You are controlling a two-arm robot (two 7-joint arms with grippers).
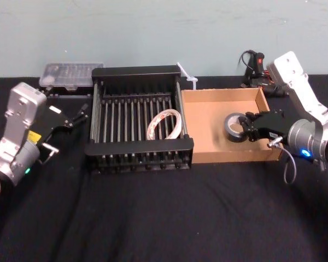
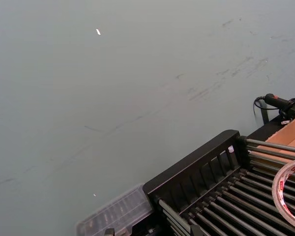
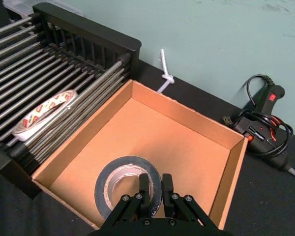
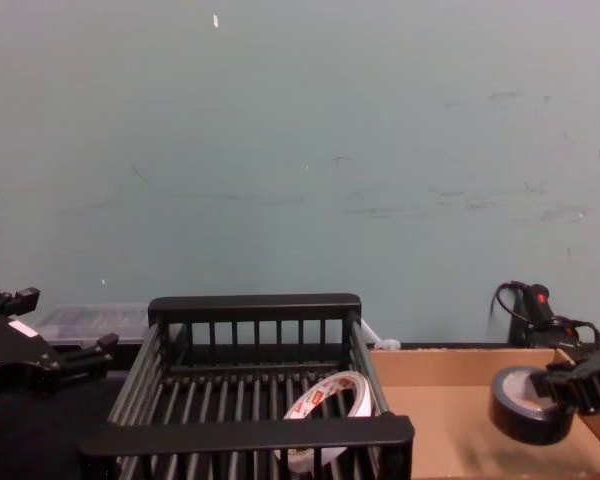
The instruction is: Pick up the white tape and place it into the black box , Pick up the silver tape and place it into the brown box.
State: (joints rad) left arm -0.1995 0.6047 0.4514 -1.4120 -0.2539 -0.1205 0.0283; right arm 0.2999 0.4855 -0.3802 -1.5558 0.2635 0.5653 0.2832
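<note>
**Silver tape over brown box: release pending**

While the right claw (image 3: 155, 189) pinches the wall of the silver tape (image 3: 128, 184), the roll hangs inside the brown box (image 1: 208, 155), at its right half, hole axis steeply tilted and just above the floor as judged from the chest view. Opening the fingers should drop it in; the box walls leave ample room. White tape (image 1: 165, 123) already leans inside the black box (image 1: 139, 147), left of the brown box. Left claw (image 1: 79, 115) idles left of the black box, jaws apart, over the black counter (image 1: 153, 218).
</note>
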